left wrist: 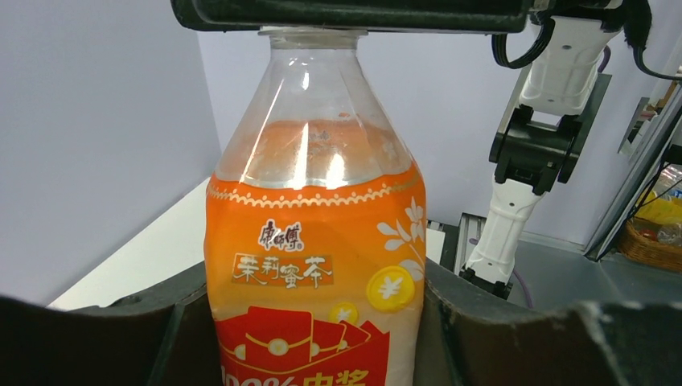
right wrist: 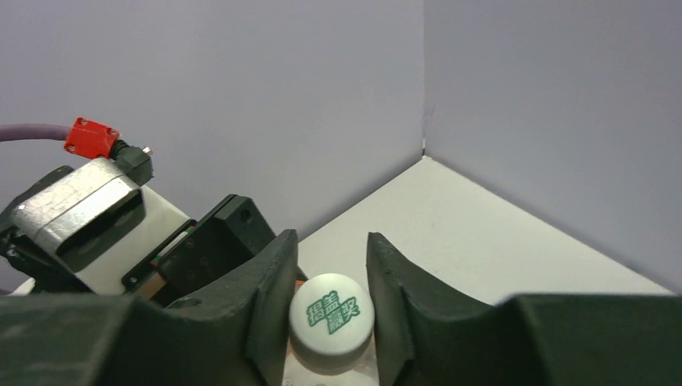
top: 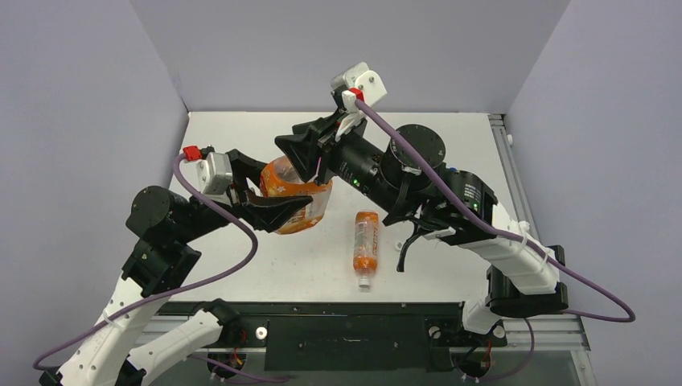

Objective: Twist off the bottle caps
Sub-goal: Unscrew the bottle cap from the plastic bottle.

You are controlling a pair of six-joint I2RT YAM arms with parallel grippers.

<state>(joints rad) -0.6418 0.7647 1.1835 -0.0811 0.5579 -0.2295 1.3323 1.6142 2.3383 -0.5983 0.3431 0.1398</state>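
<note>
Orange and squarish, the wide orange bottle (top: 296,197) is held over the left-centre of the white table (top: 241,269), between the two arms. The left gripper (top: 283,195) grips its labelled body, one dark finger (left wrist: 121,338) pressed to each side of the label in the left wrist view; the back of the label shows through the clear shoulder. The right gripper (right wrist: 331,269) comes in at the neck from the far right, and its two fingers sit tight against opposite sides of the white cap (right wrist: 331,319), which is on the neck and bears a green printed mark (the mark faces the right wrist camera). In the left wrist view the right gripper appears as a black bar across the bottle's mouth, hiding the cap. A slim orange bottle (top: 366,240) lies on its side on the table, well apart from both grippers, just right of centre, its small white end cap (top: 364,281) pointing toward the near edge.
</note>
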